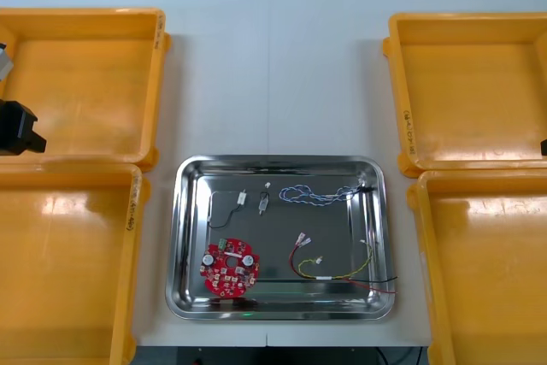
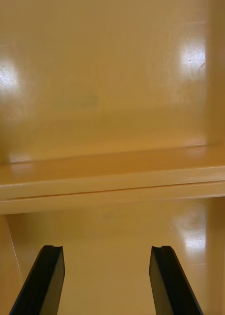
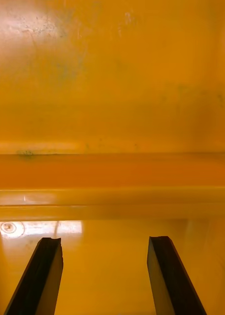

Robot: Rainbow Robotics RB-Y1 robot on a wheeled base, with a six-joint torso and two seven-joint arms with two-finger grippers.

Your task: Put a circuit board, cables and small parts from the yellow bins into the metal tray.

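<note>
— Where is the left pincer?
— The left gripper (image 3: 106, 241) has its two black fingers standing apart with nothing between them; it hangs over a bin floor, and just beyond the fingertips run the meeting rims of the two left yellow plastic bins (image 3: 112, 197); in the front view the left arm (image 1: 17, 128) shows at the left edge, over the far left bin (image 1: 85, 16), close to its near wall.
— And the right?
— The right gripper (image 2: 107, 248) is spread wide too and holds nothing; the rims of the two right yellow plastic bins (image 2: 112, 184) cross ahead of it; the right arm (image 1: 544, 147) barely shows at the right edge.
— The task's things?
— All lie in the shiny rectangular metal tray (image 1: 184, 237) between the bins: the round red circuit board (image 1: 230, 267) near left; the thin black cable (image 1: 220, 215) beyond it; a small metal part (image 1: 263, 204) beside that; the twisted blue and white cable (image 1: 312, 197) far right; the red and yellow cable (image 1: 338, 277) near right.
</note>
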